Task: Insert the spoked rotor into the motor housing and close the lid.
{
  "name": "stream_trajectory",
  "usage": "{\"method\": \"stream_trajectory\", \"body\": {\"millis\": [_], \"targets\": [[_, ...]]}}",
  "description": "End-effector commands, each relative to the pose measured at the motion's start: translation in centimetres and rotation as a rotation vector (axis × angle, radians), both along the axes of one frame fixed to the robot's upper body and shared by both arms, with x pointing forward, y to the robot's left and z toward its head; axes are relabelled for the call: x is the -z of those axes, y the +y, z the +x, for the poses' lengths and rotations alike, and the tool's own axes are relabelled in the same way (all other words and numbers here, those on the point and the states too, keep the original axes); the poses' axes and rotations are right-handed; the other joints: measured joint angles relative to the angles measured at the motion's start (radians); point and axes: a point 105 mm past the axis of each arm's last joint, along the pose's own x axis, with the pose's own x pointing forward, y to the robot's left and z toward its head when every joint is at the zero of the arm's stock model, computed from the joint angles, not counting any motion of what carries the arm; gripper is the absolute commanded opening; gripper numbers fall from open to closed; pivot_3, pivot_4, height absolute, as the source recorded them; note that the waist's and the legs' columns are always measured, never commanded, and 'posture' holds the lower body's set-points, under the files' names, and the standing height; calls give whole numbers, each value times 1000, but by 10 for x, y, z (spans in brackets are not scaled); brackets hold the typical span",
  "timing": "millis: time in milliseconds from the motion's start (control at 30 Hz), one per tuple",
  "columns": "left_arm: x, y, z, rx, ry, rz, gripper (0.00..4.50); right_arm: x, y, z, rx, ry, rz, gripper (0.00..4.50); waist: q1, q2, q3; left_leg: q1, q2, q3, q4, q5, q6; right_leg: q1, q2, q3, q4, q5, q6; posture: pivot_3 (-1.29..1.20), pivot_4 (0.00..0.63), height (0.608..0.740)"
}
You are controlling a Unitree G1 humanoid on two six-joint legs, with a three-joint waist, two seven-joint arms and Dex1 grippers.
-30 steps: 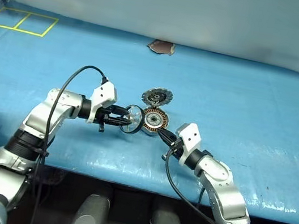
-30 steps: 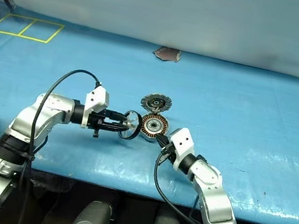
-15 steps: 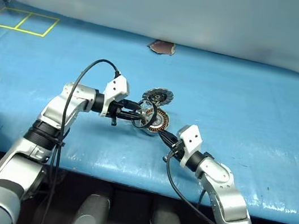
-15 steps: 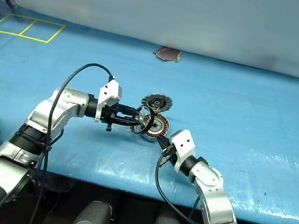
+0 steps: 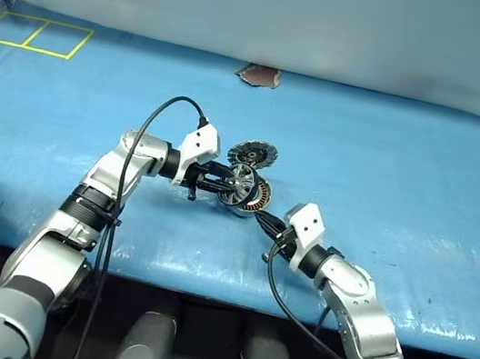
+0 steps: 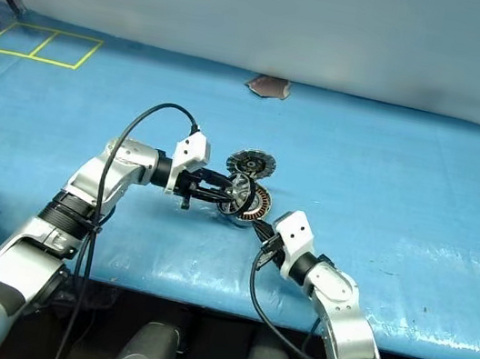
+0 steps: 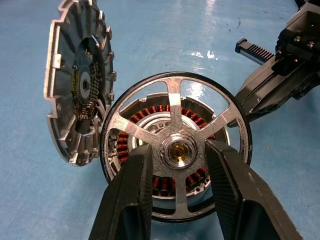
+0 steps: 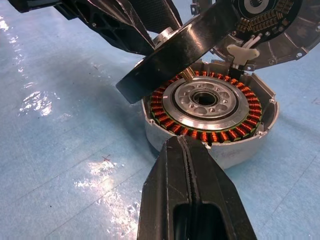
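Your spoked rotor point(image 7: 176, 152) sits pinched at its central hub between the two fingers point(image 7: 131, 192) of the left gripper point(image 5: 232, 185), tilted directly above the open motor housing point(image 8: 212, 120), whose copper windings show through the spokes. The housing rests on the blue table cover point(image 5: 424, 183), near the middle and well apart from the table's near edge. The lid point(image 7: 77, 82) stands swung open at the housing's far rim, inner face exposed. Open blue surface lies on all sides. Your right gripper point(image 8: 192, 160) has its fingers pressed together, tips against the housing's near wall; whether they actually touch it, you cannot tell. The rotor's lower rim is partly cut off behind the left fingers.
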Motion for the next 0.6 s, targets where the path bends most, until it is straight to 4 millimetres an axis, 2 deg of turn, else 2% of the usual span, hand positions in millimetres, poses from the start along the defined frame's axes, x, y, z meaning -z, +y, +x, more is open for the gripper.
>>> {"method": "stream_trajectory", "body": {"millis": [33,600], "targets": [[-18,-8,5,31,-63,-21,1336,-10,1,-1,-5,-42,19,0,1,0,0,0,0,0,0,0,0,0,0,0,0,0,0,0,150,740],[-24,-11,7,53,-73,-23,1336,-7,0,-2,10,-33,18,0,2,0,0,0,0,0,1,0,0,1,0,0,0,0,1,0,150,740]]}}
